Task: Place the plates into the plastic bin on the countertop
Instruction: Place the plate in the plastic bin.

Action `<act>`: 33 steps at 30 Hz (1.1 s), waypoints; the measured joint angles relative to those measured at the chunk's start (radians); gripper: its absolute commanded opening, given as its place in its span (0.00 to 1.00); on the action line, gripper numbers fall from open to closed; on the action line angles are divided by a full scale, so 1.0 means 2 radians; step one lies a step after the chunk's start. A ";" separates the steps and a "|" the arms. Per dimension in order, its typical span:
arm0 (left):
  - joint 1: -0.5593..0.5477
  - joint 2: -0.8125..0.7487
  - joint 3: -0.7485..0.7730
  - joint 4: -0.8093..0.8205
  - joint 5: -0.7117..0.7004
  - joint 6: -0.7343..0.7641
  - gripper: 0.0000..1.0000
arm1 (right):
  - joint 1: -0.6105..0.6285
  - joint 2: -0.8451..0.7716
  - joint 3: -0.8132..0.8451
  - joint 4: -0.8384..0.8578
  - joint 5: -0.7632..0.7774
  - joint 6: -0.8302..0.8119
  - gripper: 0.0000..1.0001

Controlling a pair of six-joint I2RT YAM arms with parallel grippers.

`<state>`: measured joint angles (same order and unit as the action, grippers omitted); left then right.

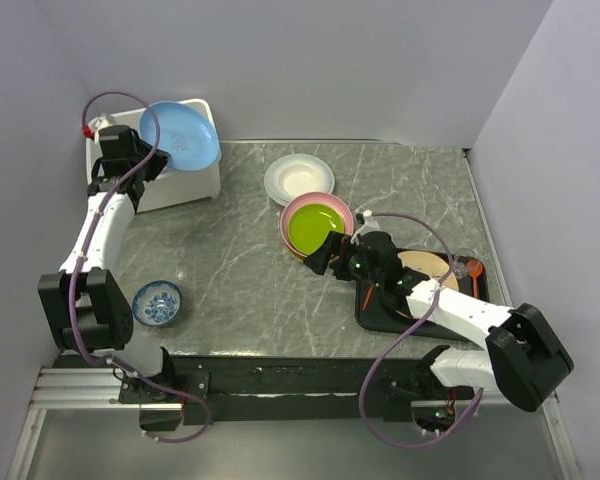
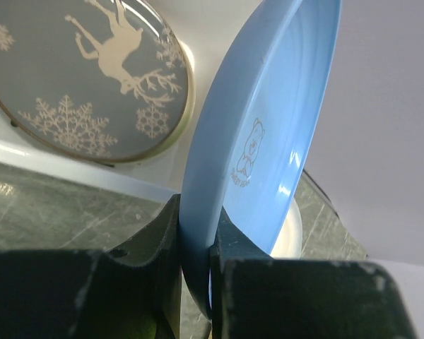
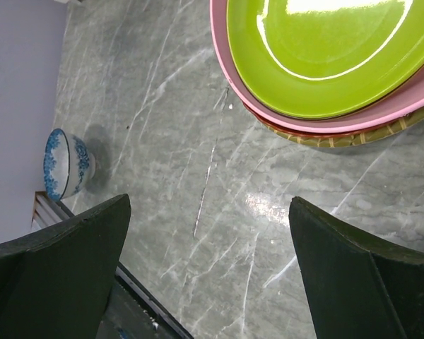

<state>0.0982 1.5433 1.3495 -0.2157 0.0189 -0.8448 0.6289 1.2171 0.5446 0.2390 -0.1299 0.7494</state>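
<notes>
Left pincer (image 2: 196,224) clamped on blue plate (image 1: 185,135) rim, plate tilted above white bin (image 1: 202,182). Right pincer (image 3: 210,212) wide open, empty, beside green plate (image 3: 318,56).

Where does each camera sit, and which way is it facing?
Top external: above and behind the robot, looking down on the countertop; left arm and right arm show.
Left wrist: looks along the left pincer at the light blue plate it clamps, plastic bin beyond.
Right wrist: looks down past the open right pincer at the green plate and small bowl.
Shared: top and right wrist both show the green plate and small bowl.
</notes>
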 measured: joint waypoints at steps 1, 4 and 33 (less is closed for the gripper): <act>0.003 0.003 0.006 -0.002 -0.002 -0.001 0.01 | 0.000 0.000 0.000 0.000 -0.001 0.000 1.00; 0.011 0.016 0.019 -0.001 -0.005 -0.005 0.01 | 0.001 -0.002 0.000 -0.001 -0.001 -0.004 1.00; 0.038 0.085 0.066 -0.029 -0.046 -0.003 0.01 | 0.001 -0.012 0.005 -0.030 -0.007 -0.015 1.00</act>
<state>0.1738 1.7126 1.4815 -0.2733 -0.0734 -0.8509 0.6304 1.1931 0.5552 0.1783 -0.1444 0.7189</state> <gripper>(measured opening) 0.174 0.999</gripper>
